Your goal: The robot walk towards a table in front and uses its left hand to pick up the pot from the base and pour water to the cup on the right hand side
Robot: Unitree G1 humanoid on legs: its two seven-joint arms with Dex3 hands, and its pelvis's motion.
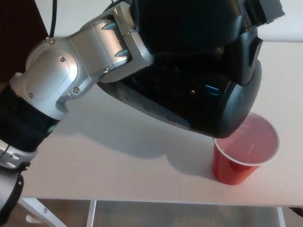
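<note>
We see the black pot point(199, 94) tilted steeply across the upper frame, carried by the silver left arm point(71, 80), its lower edge overhanging the red cup point(244, 151) standing at lower right on the white desk point(118, 161).

Left arm point(71, 80) reaches in diagonally, silver wrist raised.

Pot point(199, 90) overhangs left edge of cup point(244, 153) mouth; table point(118, 161) left of cup free

so the flat white tabletop point(118, 156) runs across the whole view, its front edge along the bottom, and the only thing visibly sitting on it is a red plastic cup with a white rim point(241, 156) at about 4 o'clock
</note>
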